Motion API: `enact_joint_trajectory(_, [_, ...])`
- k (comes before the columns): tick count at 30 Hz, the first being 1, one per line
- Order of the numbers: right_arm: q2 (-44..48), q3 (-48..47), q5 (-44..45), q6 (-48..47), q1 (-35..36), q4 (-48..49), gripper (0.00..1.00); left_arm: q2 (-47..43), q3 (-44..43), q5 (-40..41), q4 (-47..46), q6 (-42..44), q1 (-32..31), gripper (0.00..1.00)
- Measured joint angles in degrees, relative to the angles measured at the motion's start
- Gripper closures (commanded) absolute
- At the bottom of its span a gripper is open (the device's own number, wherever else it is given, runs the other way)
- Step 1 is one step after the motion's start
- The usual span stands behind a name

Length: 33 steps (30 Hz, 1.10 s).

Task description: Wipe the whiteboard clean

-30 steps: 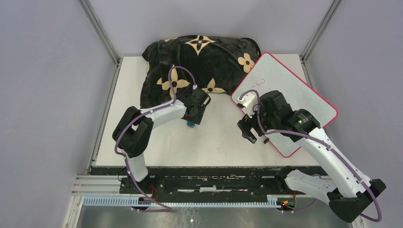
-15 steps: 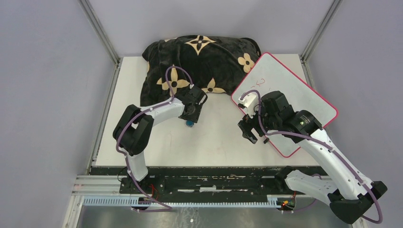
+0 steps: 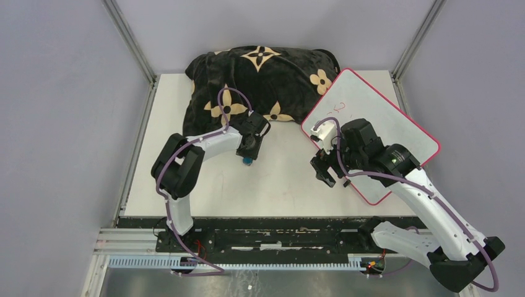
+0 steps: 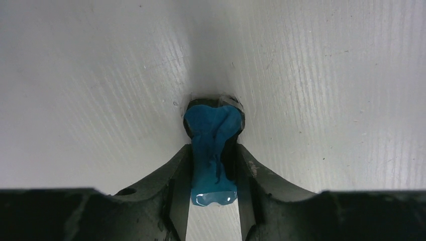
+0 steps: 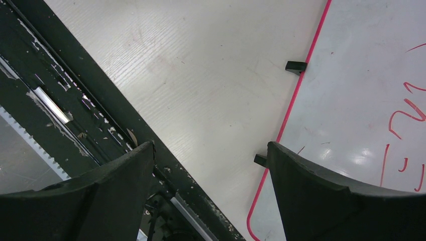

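Left claw [image 4: 213,150] clamped on a small blue rubbery lump [image 4: 211,133] against the tabletop [image 3: 278,179], right claw [image 5: 211,148] spread wide over the rim of the whiteboard [image 3: 384,114], red marks [image 5: 408,111] showing, board lying at right beside a black flowered pillow [image 3: 260,77].

Only small stuff. The left claw [image 3: 247,154], with a blue wad [image 4: 212,143] pinched in it down on the worktop [image 3: 278,182], has been drawn a touch to the left. Its wrist has been turned a bit. The purple cable loop [image 3: 234,99] above it has been shifted left too and pulled a little tighter. The left arm's elbow [image 3: 176,173] has been swung slightly to the right, so the arm is folded more steeply.
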State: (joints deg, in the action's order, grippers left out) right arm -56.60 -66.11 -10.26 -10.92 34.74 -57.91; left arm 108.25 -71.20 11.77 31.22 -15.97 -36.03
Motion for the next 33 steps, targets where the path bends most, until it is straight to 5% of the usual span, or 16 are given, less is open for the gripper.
enact_joint_trajectory(5, [0.5,0.0,0.04,-0.04,0.0,0.0,0.13,0.0,-0.11,-1.46,-0.13,0.02,0.0,0.94])
enact_joint_trajectory(14, [1.42,-1.64,6.12,0.48,-0.07,-2.67,0.17,-2.29,-0.17,-6.93,-1.95,0.02,-0.09,0.96])
enact_joint_trajectory(25, [9.42,-16.92,22.32,0.96,-0.74,-11.69,0.2,-19.78,1.53,-10.6,-10.01,-0.22,-0.76,0.97])
enact_joint_trajectory(33, [9.94,-21.29,31.5,-0.07,-1.57,-16.46,0.18,-19.58,1.44,-9.05,-16.55,-0.55,-9.16,0.97])
